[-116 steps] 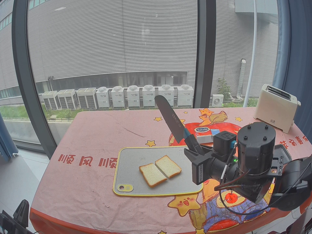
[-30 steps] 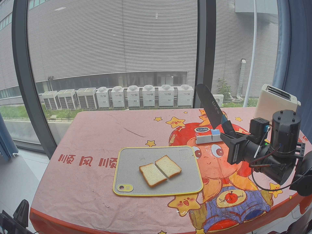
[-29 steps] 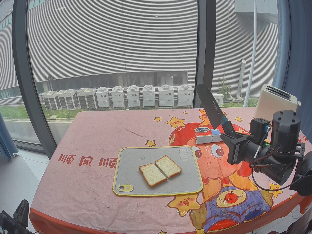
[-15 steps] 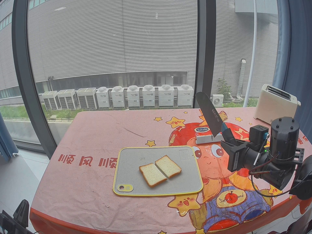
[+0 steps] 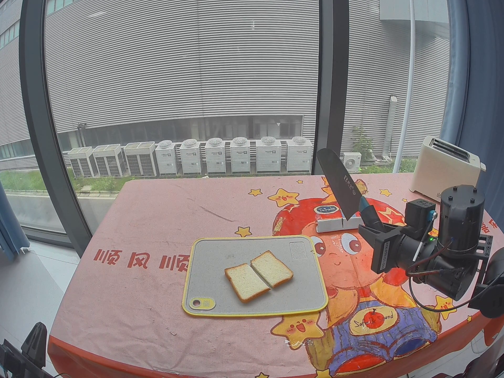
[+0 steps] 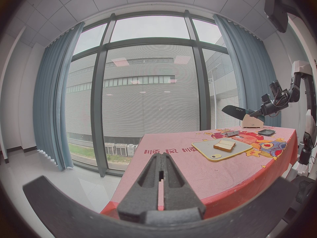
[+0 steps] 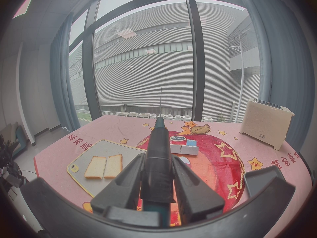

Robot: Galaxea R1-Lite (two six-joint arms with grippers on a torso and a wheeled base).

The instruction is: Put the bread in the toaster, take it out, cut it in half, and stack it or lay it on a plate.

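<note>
You have a pink cartoon tablecloth (image 5: 157, 221) over the table. A small white and blue block (image 5: 336, 222) sits on it, 1 o'clock from its middle. Beyond the window, at 12 o'clock, runs a row of air-conditioning units (image 5: 210, 156). A blue curtain (image 5: 480, 80) hangs at 2 o'clock.

Three large red characters (image 5: 142, 260) printed on cloth of worktop (image 5: 173, 206), left front; more at right edge, partly hidden. Small white lettering on blade of knife (image 5: 344, 187), too small to make out. Tiny dark mark low on front of toaster (image 5: 445, 173). Oval label on cloth behind white block (image 5: 336, 222). Lettered round badge (image 5: 374, 319) in cloth's cartoon.
</note>
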